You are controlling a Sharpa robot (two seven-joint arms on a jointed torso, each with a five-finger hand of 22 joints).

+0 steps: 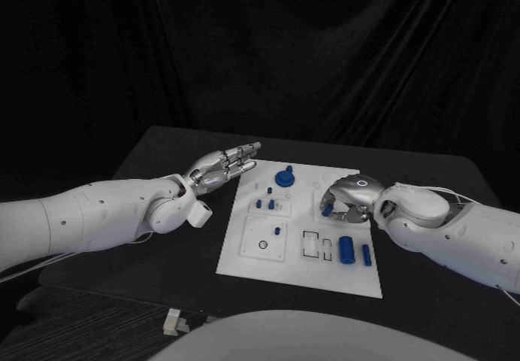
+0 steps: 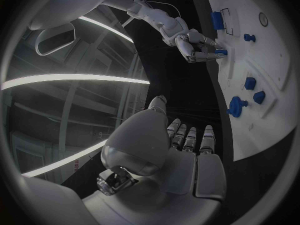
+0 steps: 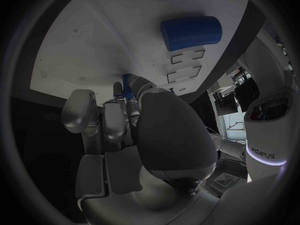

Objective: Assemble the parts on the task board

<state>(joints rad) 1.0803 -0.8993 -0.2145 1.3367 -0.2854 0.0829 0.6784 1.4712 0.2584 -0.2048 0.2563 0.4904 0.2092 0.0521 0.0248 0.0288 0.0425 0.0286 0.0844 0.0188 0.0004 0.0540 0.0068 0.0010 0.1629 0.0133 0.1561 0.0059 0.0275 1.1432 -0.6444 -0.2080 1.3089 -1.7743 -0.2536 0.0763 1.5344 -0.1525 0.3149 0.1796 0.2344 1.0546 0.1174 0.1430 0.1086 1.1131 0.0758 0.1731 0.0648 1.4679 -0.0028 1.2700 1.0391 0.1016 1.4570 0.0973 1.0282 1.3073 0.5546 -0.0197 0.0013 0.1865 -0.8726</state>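
Observation:
The white task board (image 1: 247,259) lies in the middle of the black table. My right hand (image 1: 349,197) is curled over the board's right side, and its fingertips pinch a small blue part (image 1: 328,211) above the board. The right wrist view shows that part (image 3: 129,80) at the tips of my right hand (image 3: 134,130). My left hand (image 1: 222,167) hovers by the board's far left corner, fingers stretched out and holding nothing; it is seen again as the left hand (image 2: 184,145) in its wrist view. A blue round knob (image 1: 284,178) stands near it.
Small blue pegs (image 1: 267,203) stand in the board's left half. A blue cylinder (image 1: 347,250) and a blue bar (image 1: 367,254) lie near the board's front right, beside rectangular slots (image 1: 312,245). A small white piece (image 1: 173,320) lies off the table's front edge.

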